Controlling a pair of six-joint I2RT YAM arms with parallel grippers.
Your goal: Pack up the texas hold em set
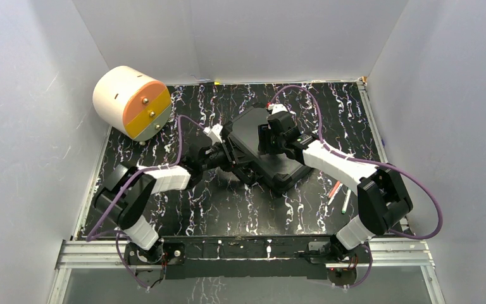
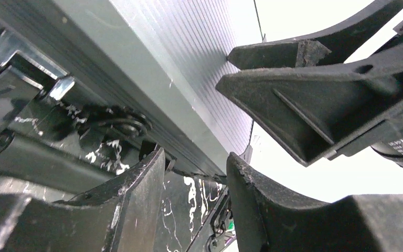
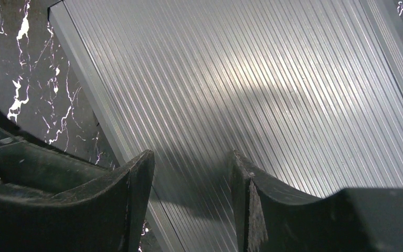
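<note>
The black hard case [image 1: 277, 166] of the texas hold em set lies in the middle of the table. Its ribbed lid [image 1: 248, 130] is down over the base and looks slightly tilted. Chips and cards are hidden. My left gripper [image 1: 218, 152] is open at the case's left side, low by the lid's edge [image 2: 178, 63], holding nothing [image 2: 194, 157]. My right gripper [image 1: 267, 136] is open just above the ribbed lid [image 3: 241, 79], near its left rim, empty [image 3: 191, 157]. Its fingers [image 2: 304, 100] also show in the left wrist view.
A white-and-orange round drawer unit [image 1: 131, 101] stands at the back left. A red pen [image 1: 335, 189] and a green pen [image 1: 346, 201] lie right of the case, near the right arm. White walls close in the black marbled table [image 1: 228, 202].
</note>
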